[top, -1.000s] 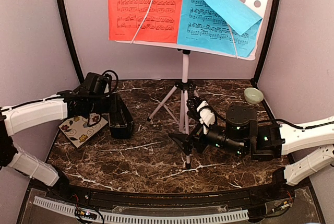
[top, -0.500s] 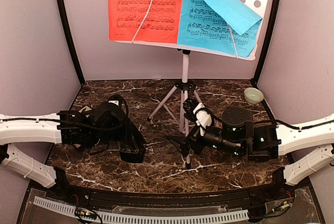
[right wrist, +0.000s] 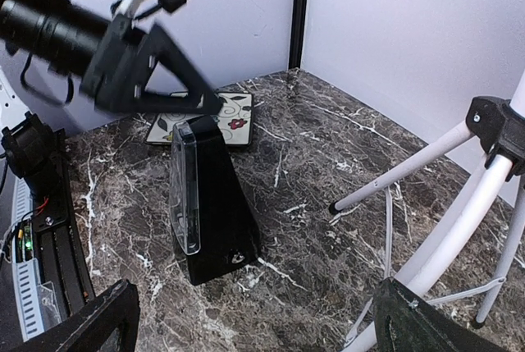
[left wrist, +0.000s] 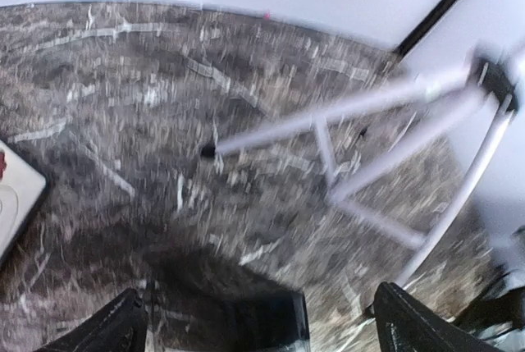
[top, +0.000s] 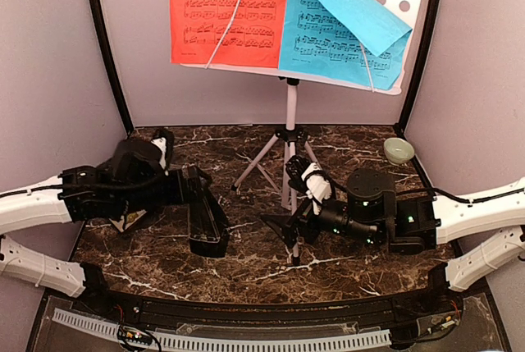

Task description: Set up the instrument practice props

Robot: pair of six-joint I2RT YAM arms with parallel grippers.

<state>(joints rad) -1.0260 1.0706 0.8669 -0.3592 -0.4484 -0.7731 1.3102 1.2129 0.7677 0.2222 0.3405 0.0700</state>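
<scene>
The white perforated music stand (top: 290,106) stands at the back centre on its tripod. It holds a red sheet (top: 225,11) and a blue sheet (top: 328,40), and the blue sheet's top corner is folded down. The black pyramid metronome (top: 209,229) stands upright on the marble, left of the tripod; it also shows in the right wrist view (right wrist: 209,196). My left gripper (top: 190,181) hangs open just above its top (left wrist: 246,311), the jaws wide and not touching it. My right gripper (top: 287,221) is open and empty, raised beside the tripod's front leg (right wrist: 410,176).
The floral tile (top: 123,221) lies at the left, partly under my left arm, behind the metronome in the right wrist view (right wrist: 238,110). A pale green bowl (top: 399,150) sits at the back right. Purple walls close in on three sides.
My left gripper moved the metronome from beside the tile towards the front of the table, where it now stands. The left gripper has since drawn back, open. The right arm has barely moved.
</scene>
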